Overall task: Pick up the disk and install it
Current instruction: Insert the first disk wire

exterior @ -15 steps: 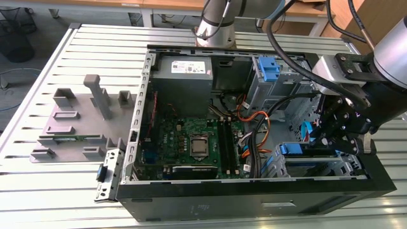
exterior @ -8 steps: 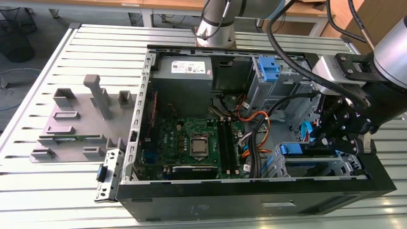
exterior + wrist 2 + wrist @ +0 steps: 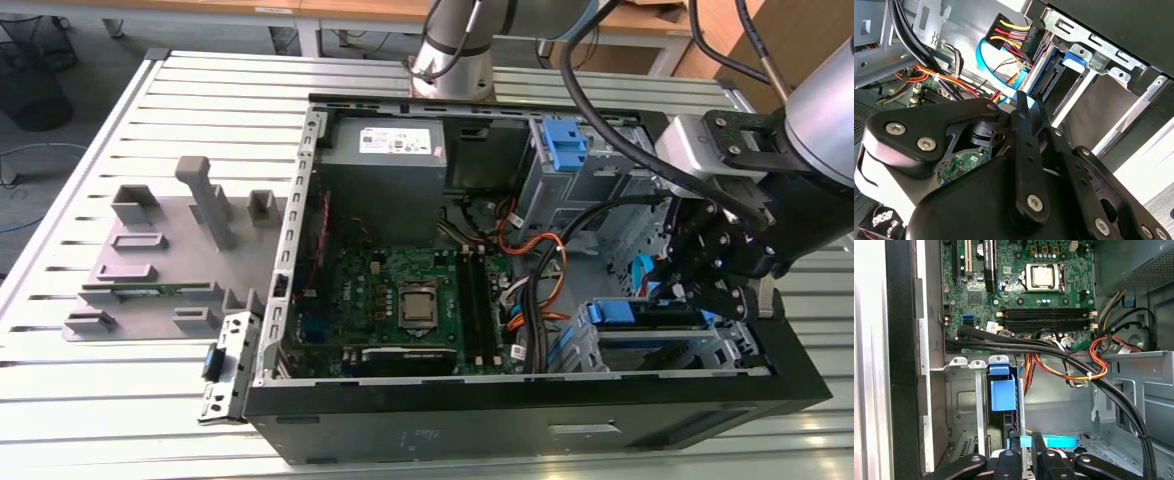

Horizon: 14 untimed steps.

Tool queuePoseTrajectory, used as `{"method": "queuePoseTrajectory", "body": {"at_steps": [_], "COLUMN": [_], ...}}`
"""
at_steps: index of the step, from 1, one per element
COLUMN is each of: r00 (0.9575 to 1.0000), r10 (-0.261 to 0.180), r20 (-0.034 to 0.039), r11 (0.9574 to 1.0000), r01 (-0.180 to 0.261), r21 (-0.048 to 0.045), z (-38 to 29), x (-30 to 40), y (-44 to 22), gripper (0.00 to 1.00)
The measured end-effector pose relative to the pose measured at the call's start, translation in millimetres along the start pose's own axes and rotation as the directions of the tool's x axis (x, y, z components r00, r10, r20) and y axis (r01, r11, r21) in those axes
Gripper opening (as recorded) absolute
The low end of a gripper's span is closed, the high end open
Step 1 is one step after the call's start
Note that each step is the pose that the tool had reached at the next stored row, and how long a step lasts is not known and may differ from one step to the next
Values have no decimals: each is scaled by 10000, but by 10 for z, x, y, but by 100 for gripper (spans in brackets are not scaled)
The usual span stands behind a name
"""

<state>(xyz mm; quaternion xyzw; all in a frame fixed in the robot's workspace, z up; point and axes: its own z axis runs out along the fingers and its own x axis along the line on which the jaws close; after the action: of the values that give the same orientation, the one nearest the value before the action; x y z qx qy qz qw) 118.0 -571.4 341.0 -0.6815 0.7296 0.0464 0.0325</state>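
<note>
On the exterior view's left you have the grey fixture block (image 3: 174, 250) sitting on the slatted surface (image 3: 80, 400), apart from the open computer case (image 3: 534, 420). Moving right, inside the case, you see the grey power-supply box (image 3: 387, 140) at the far end, then the green motherboard (image 3: 400, 300) with its filled processor socket (image 3: 418, 305), then a tangle of orange and black cables (image 3: 534, 270). A lone blue latch (image 3: 566, 145) sits on the far drive cage. At the exterior view's right, your gripper (image 3: 694, 290) hangs inside the case just above the near drive bay (image 3: 667, 345). The disk (image 3: 627, 312) sits in that bay, its blue carrier bracket showing at the bay's mouth. In the first wrist view the gripper (image 3: 1024, 450) has its fingers (image 3: 1015, 440) drawn narrow, close either side of a light-blue part (image 3: 1054, 441), with the disk's blue bracket (image 3: 1003, 392) just beyond; you cannot tell whether they actually clamp anything. In the second wrist view a blue data cable (image 3: 989, 65) and a coloured power plug (image 3: 1014, 37) crowd the bay beside the gripper
</note>
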Motion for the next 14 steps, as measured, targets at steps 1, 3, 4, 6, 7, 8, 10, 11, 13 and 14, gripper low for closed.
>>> {"method": "queuePoseTrajectory", "body": {"at_steps": [1, 3, 4, 6, 7, 8, 10, 11, 13, 14], "r00": [10000, 10000, 10000, 10000, 10000, 10000, 10000, 10000, 10000, 10000], "r10": [0, 0, 0, 0, 0, 0, 0, 0, 0, 0], "r20": [0, 1, 2, 3, 3, 1, 2, 2, 3, 4], "r11": [10000, 10000, 10000, 10000, 10000, 10000, 10000, 10000, 10000, 10000], "r01": [0, 0, 0, 0, 0, 0, 0, 0, 0, 0], "r21": [0, 0, 0, 0, 0, 0, 0, 0, 0, 0], "z": [0, 0, 0, 0, -2, -10, -34, -51, -94, -117], "x": [0, 0, 0, 0, 0, 0, -4, -6, -10, -13], "y": [0, 0, 0, 0, 0, 0, 1, 1, 2, 3], "gripper": [24, 24, 24, 24, 24, 24, 24, 24, 24, 24]}}
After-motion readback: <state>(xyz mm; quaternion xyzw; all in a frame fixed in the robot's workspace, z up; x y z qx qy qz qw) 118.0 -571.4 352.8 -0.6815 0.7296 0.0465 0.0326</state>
